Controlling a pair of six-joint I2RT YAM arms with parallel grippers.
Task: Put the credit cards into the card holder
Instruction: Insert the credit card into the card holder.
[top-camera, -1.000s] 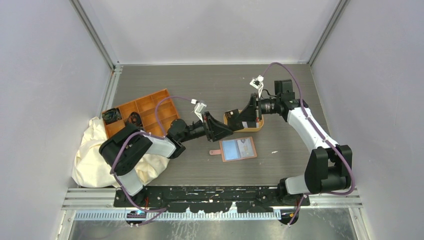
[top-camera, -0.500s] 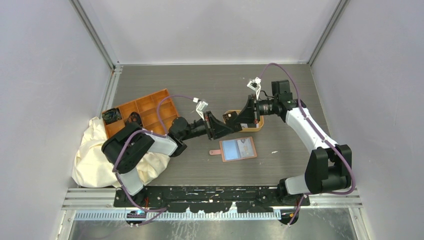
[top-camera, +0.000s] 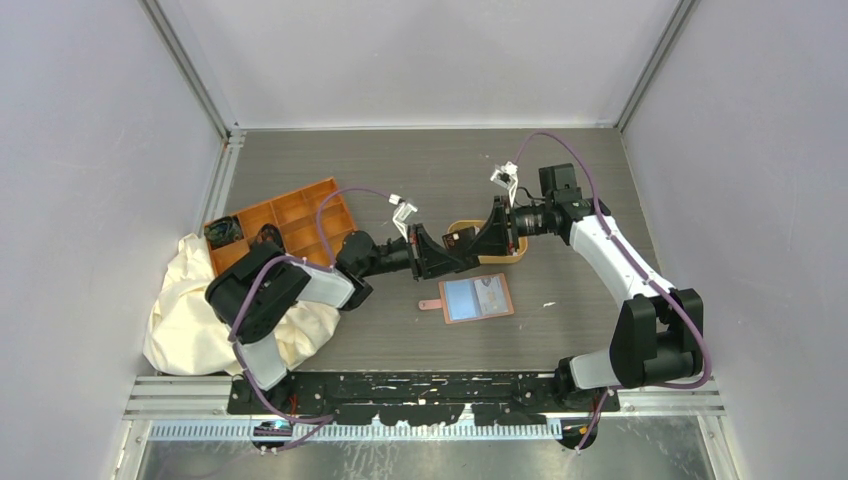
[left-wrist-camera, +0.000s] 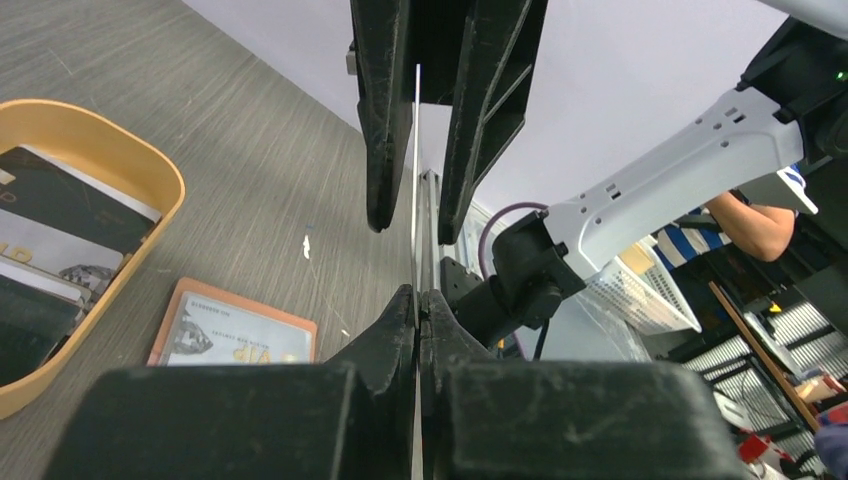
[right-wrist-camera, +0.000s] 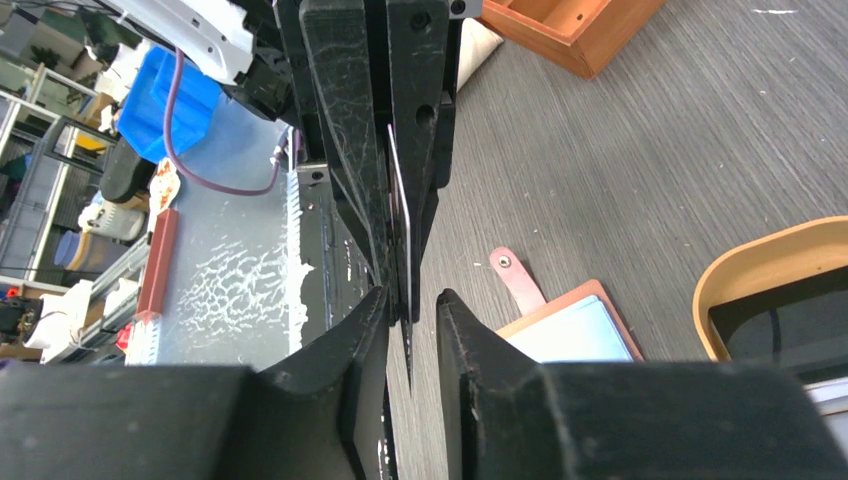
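Observation:
My left gripper (top-camera: 447, 252) is shut on a thin credit card (left-wrist-camera: 416, 150), held on edge above the table. My right gripper (top-camera: 470, 240) faces it, open, its fingers (left-wrist-camera: 375, 110) on either side of the card's far end. In the right wrist view the card (right-wrist-camera: 402, 225) stands in the gap between my right gripper's (right-wrist-camera: 412, 305) open jaws. The card holder (top-camera: 476, 297) lies open on the table just in front, bluish pockets up, snap tab (right-wrist-camera: 515, 278) to its left. More cards (left-wrist-camera: 60, 210) lie in the oval tan tray (top-camera: 516, 254).
An orange compartment tray (top-camera: 290, 215) holding small dark items stands at the left. A crumpled cream cloth (top-camera: 185, 310) lies beside the left arm. The enclosure walls stand at the back and sides.
My right gripper has opened, and its open fingers now straddle the card. The left gripper has closed on the card.

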